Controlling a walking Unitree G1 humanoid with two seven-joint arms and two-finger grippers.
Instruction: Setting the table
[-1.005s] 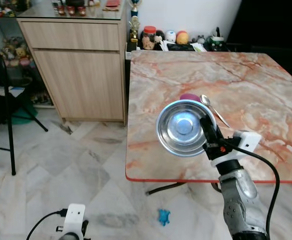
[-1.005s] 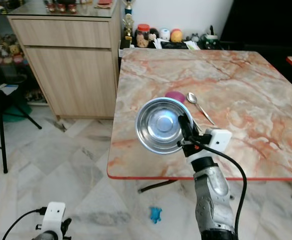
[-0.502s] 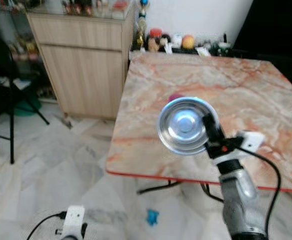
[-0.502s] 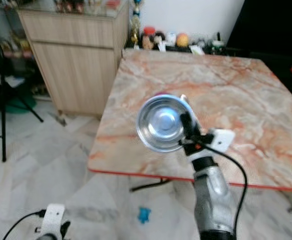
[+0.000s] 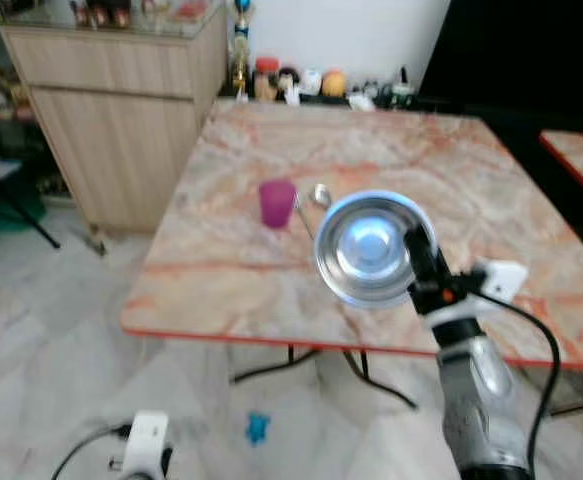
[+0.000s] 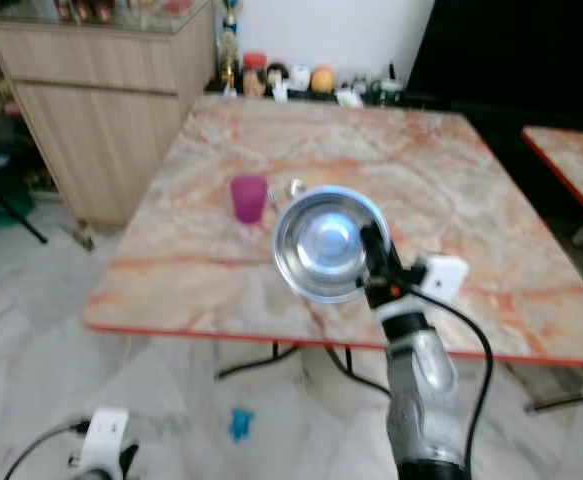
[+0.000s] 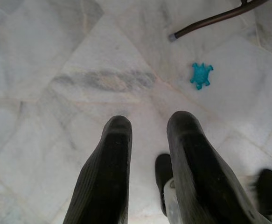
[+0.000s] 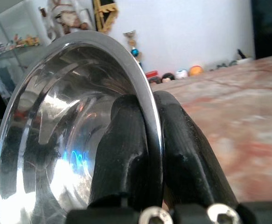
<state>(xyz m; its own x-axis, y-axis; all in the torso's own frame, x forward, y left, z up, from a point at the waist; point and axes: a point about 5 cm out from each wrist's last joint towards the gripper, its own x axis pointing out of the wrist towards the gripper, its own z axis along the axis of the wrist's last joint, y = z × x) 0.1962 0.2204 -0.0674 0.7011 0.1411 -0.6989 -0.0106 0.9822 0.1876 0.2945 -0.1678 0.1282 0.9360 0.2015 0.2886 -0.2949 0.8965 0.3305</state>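
The right gripper has its jaws clamped on the steel bowl rim, above the marble surface, right of the pink cup and, seemingly, a spoon. The left gripper hangs slightly parted over the floor.

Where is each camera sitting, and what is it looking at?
Left eye view: on the head, looking down at the marble table, pink cup and spoon; the right arm holds up a steel bowl.
Right eye view: beside it, showing the same scene.
Left wrist view: on the hanging left arm, facing the floor and a blue toy, past the left pincer.
Right wrist view: on the right arm; the right pincer pinches the bowl's rim.
Both eyes and the right wrist share bowl and table.
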